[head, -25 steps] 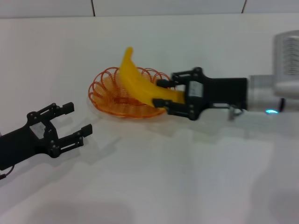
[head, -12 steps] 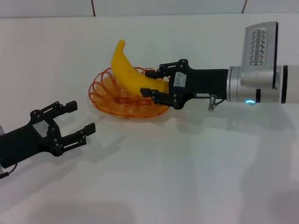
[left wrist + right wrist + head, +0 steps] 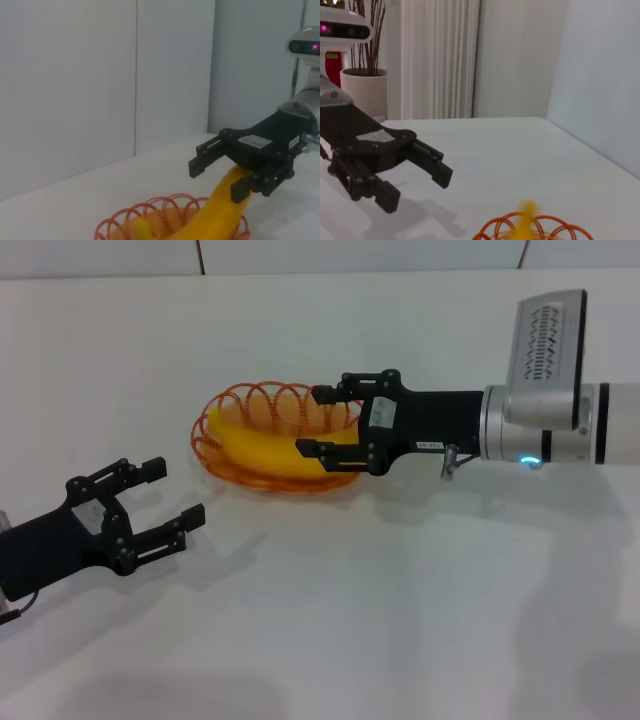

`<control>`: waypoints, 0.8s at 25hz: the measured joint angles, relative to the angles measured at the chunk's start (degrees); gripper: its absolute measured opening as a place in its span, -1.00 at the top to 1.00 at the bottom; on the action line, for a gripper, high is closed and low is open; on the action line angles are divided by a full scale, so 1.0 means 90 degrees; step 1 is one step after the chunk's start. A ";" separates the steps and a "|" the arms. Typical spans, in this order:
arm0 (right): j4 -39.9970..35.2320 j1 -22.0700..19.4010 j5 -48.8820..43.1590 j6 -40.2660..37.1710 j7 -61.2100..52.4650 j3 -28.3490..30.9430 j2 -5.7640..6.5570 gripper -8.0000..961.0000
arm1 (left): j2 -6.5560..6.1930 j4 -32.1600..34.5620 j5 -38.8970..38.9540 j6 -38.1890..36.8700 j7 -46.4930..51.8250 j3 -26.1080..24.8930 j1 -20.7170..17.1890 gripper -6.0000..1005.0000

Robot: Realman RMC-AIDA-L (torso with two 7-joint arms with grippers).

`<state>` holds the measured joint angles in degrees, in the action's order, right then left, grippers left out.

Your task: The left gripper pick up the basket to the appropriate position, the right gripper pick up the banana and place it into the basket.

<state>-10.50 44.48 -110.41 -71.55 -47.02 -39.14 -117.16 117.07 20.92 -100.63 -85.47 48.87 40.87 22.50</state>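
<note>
Head view: banana [image 3: 262,443] lies flat inside the basket [image 3: 240,405], center-left of frame on the white desk [image 3: 400,620]. Right end effector [image 3: 317,423] at center, fingers apart, straddling the banana's right end over the basket's right rim; cannot tell if the pads touch the fruit. White stickers on its black body, text too small to read. Blue light on the silver arm section at right. Left end effector [image 3: 168,497] at lower left of frame, fingers apart, holding nothing, near the basket but clear of it. Left wrist view: right end effector [image 3: 218,169] above banana [image 3: 215,215] and basket [image 3: 115,222] at bottom; sticker unreadable.
</note>
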 joint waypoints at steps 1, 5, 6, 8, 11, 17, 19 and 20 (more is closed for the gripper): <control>0.0000 0.0000 0.0011 -0.0016 0.0000 0.0008 0.0001 -0.27 | 0.0000 0.0000 -0.0003 0.0003 0.0000 0.0000 0.0000 -0.60; -0.0046 -0.0053 0.0035 -0.0276 0.0000 0.0030 0.0020 -0.44 | 0.0000 0.0000 -0.0005 0.0006 0.0000 -0.0011 -0.0025 -0.60; -0.0083 -0.0083 0.0035 -0.0416 0.0000 0.0034 0.0030 -0.49 | 0.0000 0.0000 -0.0007 0.0006 -0.0001 -0.0020 -0.0035 -0.60; -0.0178 -0.0160 0.0036 -0.0648 -0.0005 0.0038 0.0050 -0.58 | 0.0000 0.0000 -0.0019 0.0006 -0.0001 -0.0030 -0.0051 -0.60; -0.0590 -0.0503 0.0035 -0.1055 -0.0141 0.0038 0.0077 -0.66 | -0.0003 0.0000 -0.0042 0.0005 -0.0001 -0.0036 -0.0058 -0.60; -0.1700 -0.1470 0.0032 -0.1592 -0.0774 0.0038 0.0124 -0.71 | -0.0007 0.0016 -0.0008 0.0003 -0.0019 -0.0056 -0.0144 -0.60; -0.1794 -0.1687 0.0020 -0.1614 -0.0891 0.0034 0.0188 -0.70 | -0.0009 0.0019 -0.0002 0.0004 -0.0056 -0.0101 -0.0184 -0.60; -0.1801 -0.1779 0.0013 -0.1613 -0.0933 0.0036 0.0233 -0.70 | -0.0009 0.0017 0.0000 0.0008 -0.0068 -0.0133 -0.0201 -0.60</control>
<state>-26.70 28.48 -110.29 -86.07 -55.42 -38.82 -115.07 116.99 21.07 -100.63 -85.40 48.26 39.67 20.69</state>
